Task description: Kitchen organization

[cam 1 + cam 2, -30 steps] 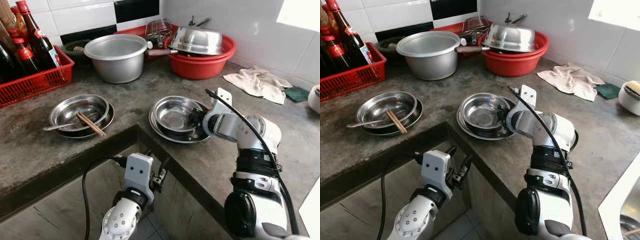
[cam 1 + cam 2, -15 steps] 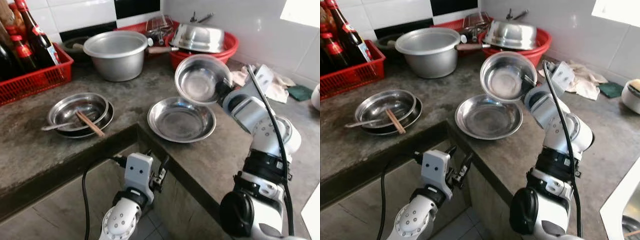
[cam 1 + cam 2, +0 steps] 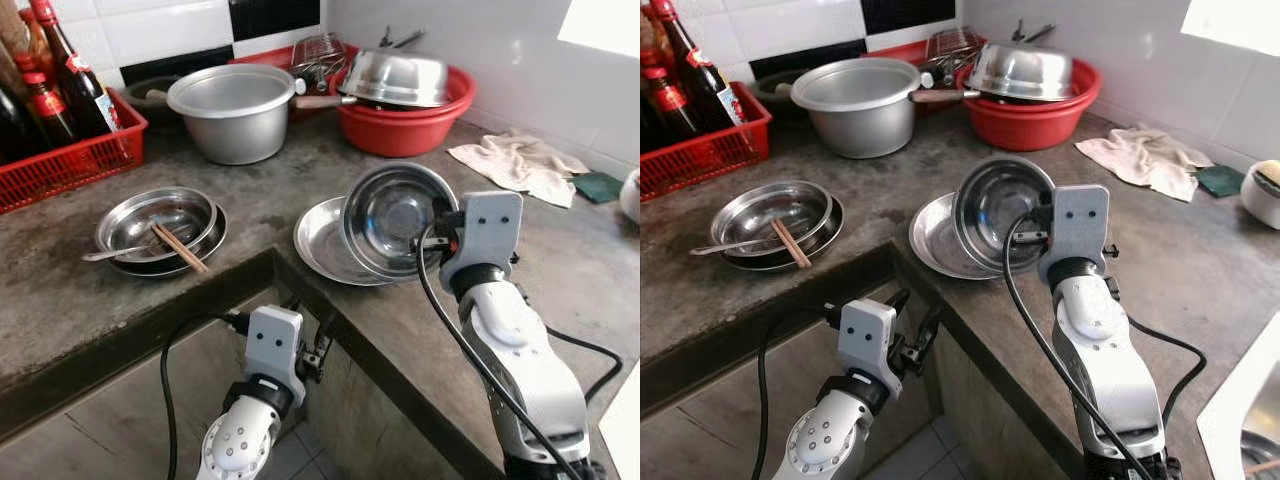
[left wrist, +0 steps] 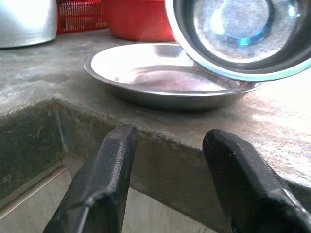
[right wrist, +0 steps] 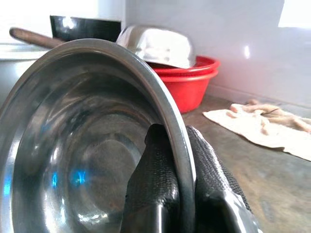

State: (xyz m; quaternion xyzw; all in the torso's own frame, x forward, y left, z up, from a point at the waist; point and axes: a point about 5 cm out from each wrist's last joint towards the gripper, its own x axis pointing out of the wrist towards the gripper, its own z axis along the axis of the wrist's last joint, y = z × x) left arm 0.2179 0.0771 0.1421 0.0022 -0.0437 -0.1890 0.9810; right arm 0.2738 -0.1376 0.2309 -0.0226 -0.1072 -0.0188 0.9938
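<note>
The right gripper [image 3: 436, 237] pinches the rim of a steel bowl [image 3: 395, 218], one black finger inside the rim and the other outside, as the right wrist view shows with the fingers [image 5: 158, 189] closed tight on the metal edge. The bowl is tilted up on its side, its hollow facing the robot. Just below and beyond the gripper, partly behind the bowl, a shallow steel plate [image 3: 322, 242] lies flat on the grey stone counter [image 3: 250, 215], near the counter's inner corner. From the left wrist view the bowl's lower rim sits over the plate's right-hand end, though I cannot tell whether the two touch.

The left gripper [image 3: 306, 350] hangs low in front of the counter's edge, below the plate, its two fingers [image 4: 99, 187] spread apart and holding nothing.

Well to the left of the right gripper, another pair of stacked steel dishes [image 3: 160, 225] holds a spoon [image 3: 112, 254] and chopsticks [image 3: 180, 248]. Beyond the right gripper, against the tiled wall, stand a large metal pot [image 3: 232, 112] and a red basin [image 3: 405, 128] with an upturned steel bowl on top. A red basket [image 3: 70, 160] with bottles [image 3: 78, 82] sits far off to the left, and a crumpled cloth [image 3: 517, 165] lies to the right of the gripper.
</note>
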